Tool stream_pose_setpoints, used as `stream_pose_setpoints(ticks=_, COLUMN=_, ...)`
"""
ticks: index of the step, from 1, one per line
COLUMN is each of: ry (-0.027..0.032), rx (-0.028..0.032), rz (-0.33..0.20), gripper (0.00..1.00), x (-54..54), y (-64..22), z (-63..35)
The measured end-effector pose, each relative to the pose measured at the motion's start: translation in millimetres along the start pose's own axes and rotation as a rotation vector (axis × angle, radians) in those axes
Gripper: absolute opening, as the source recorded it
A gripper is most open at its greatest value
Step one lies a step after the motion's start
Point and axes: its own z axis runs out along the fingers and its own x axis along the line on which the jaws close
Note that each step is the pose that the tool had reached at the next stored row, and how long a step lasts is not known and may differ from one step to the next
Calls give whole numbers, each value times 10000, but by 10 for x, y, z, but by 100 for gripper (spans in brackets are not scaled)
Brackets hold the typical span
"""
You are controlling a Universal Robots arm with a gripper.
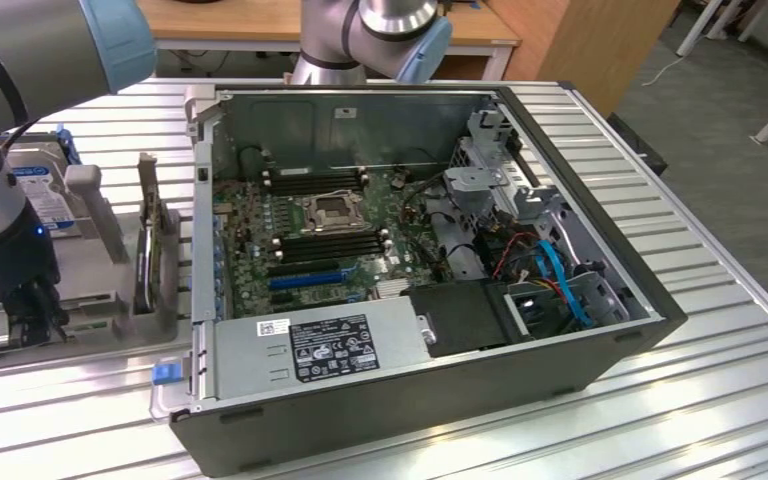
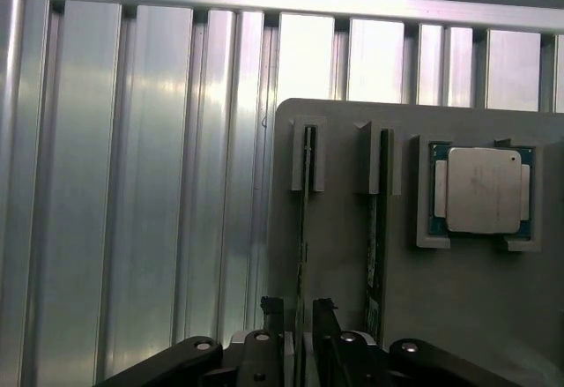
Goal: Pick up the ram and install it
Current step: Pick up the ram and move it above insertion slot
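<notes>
From here my tool (image 2: 298, 309) reads black, and the ram (image 2: 307, 175) between its fingers is a thin dark line, faintly green. The second stick (image 2: 376, 224) just beside it is clearer green. Farther off, the CPU chip (image 2: 483, 189) is matte silver, framed blue-green. The holder (image 2: 458, 308) is plain grey and the desk (image 2: 132, 193) is ribbed silver.

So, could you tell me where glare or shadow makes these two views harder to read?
Wrist view: glare whitens the ribbed table beyond the grey tray, while the ram stands edge-on and dark, straddled by the open end effector. Exterior view: the table's ribs gleam on the exterior view's right, and the computer case is dim inside, darkest at its black shroud.
</notes>
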Motion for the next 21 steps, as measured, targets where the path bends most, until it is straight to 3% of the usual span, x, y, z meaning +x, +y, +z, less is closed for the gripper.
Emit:
stream_pose_setpoints(ticks=2, ry=0, rx=0, rz=0, gripper=28, x=0, y=0, z=0)
stream_pose_setpoints(ticks=3, ry=0, rx=0, rz=0, gripper=21, x=0, y=0, z=0)
stream_pose_setpoints(ticks=21, ry=0, rx=0, rz=0, gripper=21, x=0, y=-7, z=-4)
